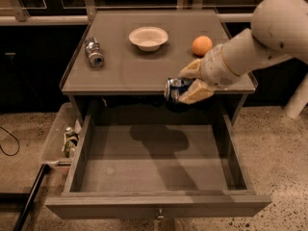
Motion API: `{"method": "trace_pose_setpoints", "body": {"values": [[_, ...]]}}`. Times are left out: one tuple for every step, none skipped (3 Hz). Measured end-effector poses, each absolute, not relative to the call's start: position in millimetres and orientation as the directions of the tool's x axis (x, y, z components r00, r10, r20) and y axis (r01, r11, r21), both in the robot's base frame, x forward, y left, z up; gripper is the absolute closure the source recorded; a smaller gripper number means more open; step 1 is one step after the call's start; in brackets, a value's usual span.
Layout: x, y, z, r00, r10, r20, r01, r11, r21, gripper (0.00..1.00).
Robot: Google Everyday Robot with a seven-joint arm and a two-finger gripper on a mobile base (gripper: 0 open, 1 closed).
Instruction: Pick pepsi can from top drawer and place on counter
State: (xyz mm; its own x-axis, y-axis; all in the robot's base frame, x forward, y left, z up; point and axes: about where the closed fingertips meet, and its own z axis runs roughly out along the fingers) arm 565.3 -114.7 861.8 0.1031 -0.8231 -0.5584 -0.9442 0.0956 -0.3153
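Blue pepsi can (172, 88): gripped by hand (181, 86) at table (127, 67) edge — out of top drawer (159, 208).
Left: to be set down on table.

The top drawer (159, 207) stands pulled out in front of the cabinet, below the counter (125, 73). On the counter, a can (94, 52) lies on its side at the left, a bowl (148, 37) sits at the middle rear, and an orange (202, 45) sits to its right. The gripper (183, 86) reaches in from the right at the counter's front edge, above the drawer's rear. The pepsi can (173, 89) lies sideways between its fingers. Left of the drawer, on the floor, a plastic bin (52, 146) holds what seem to be small containers (70, 139).
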Motion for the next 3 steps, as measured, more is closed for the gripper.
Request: {"method": "trace_pose_setpoints", "body": {"values": [[619, -107, 882, 0.159, -0.795, -0.586, -0.926, 0.085, -0.368, 1.00], [667, -97, 893, 0.197, -0.741, -0.642, -0.918, 0.091, -0.386, 1.00], [704, -97, 890, 0.171, -0.683, -0.710, -0.918, 0.152, -0.367, 1.00]]}}
